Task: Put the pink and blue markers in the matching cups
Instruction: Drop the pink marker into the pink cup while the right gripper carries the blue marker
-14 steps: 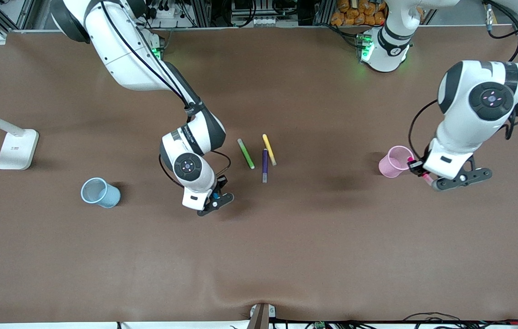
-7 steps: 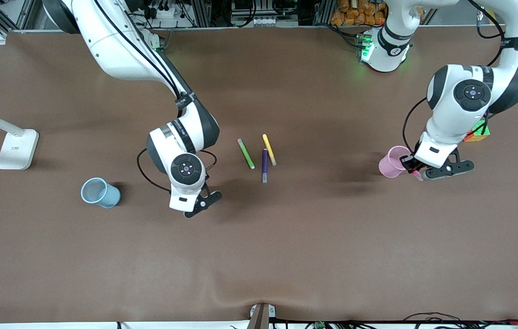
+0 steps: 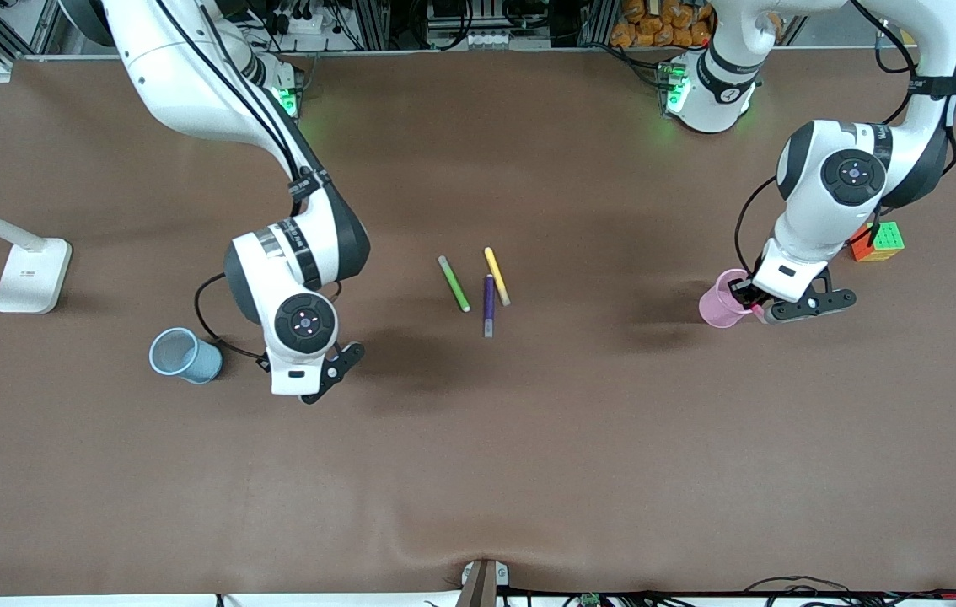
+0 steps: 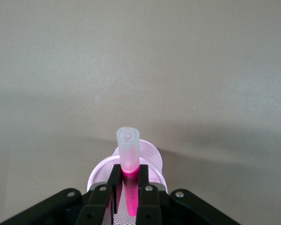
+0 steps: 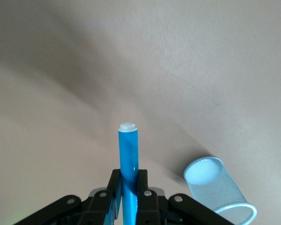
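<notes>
progress: neither marker is in a cup yet; both are gripped and carried near their cups, so both drops are left, as I judge it.
right hand (image 3: 309, 384): closed on the slim bright blue felt-tip marker (image 5: 129, 159), up over bare brown bench (image 3: 478, 472) just beside the cup.
blue cup: small translucent light blue plastic cup (image 3: 184, 356) stands on the bench toward the right arm's end; in the right wrist view it sits off to one side of the marker tip, apart from it, not under it.
spare markers: green marker (image 3: 453, 283), dark purple marker (image 3: 488, 305) and yellow marker (image 3: 496, 276) lie mid-bench, untouched.
left hand (image 3: 754, 305): closed on the slim magenta-pink felt-tip marker (image 4: 129, 164), at the rim of the small translucent pale pink plastic cup (image 3: 722, 298).
pink marker vs cup: left wrist view shows the cup mouth (image 4: 152, 161) right under the marker, roughly lined up; not released.
other: multicoloured puzzle cube (image 3: 877, 240) farther from the camera than the pink cup; white lamp base (image 3: 31, 274) at the right arm's end.
</notes>
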Robot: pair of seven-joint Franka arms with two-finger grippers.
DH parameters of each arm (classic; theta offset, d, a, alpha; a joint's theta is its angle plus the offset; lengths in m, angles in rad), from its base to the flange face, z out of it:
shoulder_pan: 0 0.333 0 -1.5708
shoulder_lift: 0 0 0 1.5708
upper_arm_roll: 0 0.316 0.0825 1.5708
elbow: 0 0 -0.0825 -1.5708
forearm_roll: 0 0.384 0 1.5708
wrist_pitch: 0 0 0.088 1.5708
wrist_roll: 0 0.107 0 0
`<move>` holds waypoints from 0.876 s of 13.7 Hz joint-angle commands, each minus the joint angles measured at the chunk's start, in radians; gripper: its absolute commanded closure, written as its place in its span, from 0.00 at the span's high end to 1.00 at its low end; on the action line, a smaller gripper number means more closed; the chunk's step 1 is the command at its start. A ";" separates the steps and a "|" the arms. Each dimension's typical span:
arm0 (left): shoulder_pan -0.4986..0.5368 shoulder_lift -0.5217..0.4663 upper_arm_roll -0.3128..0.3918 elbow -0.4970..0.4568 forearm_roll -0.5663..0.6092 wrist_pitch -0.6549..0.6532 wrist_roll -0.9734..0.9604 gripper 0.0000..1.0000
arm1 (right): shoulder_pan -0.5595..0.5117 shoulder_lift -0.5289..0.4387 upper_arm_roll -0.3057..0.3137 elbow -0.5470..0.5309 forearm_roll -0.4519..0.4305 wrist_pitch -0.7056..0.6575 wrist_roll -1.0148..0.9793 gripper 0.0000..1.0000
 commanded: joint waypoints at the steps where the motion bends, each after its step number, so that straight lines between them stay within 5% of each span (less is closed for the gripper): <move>1: 0.010 -0.040 -0.011 -0.044 0.019 0.012 -0.017 0.00 | -0.053 -0.022 0.008 -0.012 -0.039 -0.048 -0.134 0.00; 2: 0.012 -0.040 -0.011 -0.042 0.019 0.007 -0.012 0.25 | -0.065 -0.027 0.000 -0.013 -0.055 -0.059 -0.176 0.00; 3: 0.012 -0.042 -0.011 -0.041 0.019 0.006 0.000 0.94 | -0.076 -0.033 -0.004 -0.018 -0.073 -0.067 -0.222 0.00; 6: 0.010 -0.069 -0.012 -0.012 0.019 -0.008 0.026 1.00 | -0.122 -0.034 -0.013 -0.018 -0.128 -0.071 -0.301 0.00; 10: -0.002 -0.054 -0.052 0.233 0.007 -0.331 0.045 1.00 | -0.178 -0.041 -0.013 -0.019 -0.228 -0.070 -0.329 0.00; 12: 0.001 -0.058 -0.064 0.318 0.007 -0.379 0.045 1.00 | -0.206 -0.041 -0.012 -0.023 -0.234 -0.070 -0.375 0.00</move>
